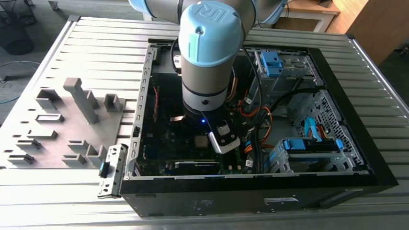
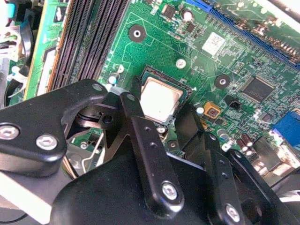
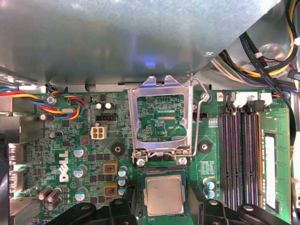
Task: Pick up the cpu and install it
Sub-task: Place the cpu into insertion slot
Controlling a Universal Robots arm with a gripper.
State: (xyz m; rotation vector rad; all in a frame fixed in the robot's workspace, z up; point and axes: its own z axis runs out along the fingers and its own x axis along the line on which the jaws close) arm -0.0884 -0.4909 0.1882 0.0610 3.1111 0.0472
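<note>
The computer case (image 1: 255,191) lies on the table (image 1: 96,43), with the fixture blocks (image 1: 76,100) at the exterior view's left of it. Inside, the cpu (image 3: 164,194) sits in the socket (image 3: 142,187) on the motherboard (image 3: 70,154). The gripper (image 3: 163,200) has a finger on each side of it. Memory slots (image 3: 239,154) run beside the socket.

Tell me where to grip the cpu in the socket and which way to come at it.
Grip the cpu by two opposite thin edges, coming straight down from above: it lies flat in its socket, and the opened load frame sits along one side.
</note>
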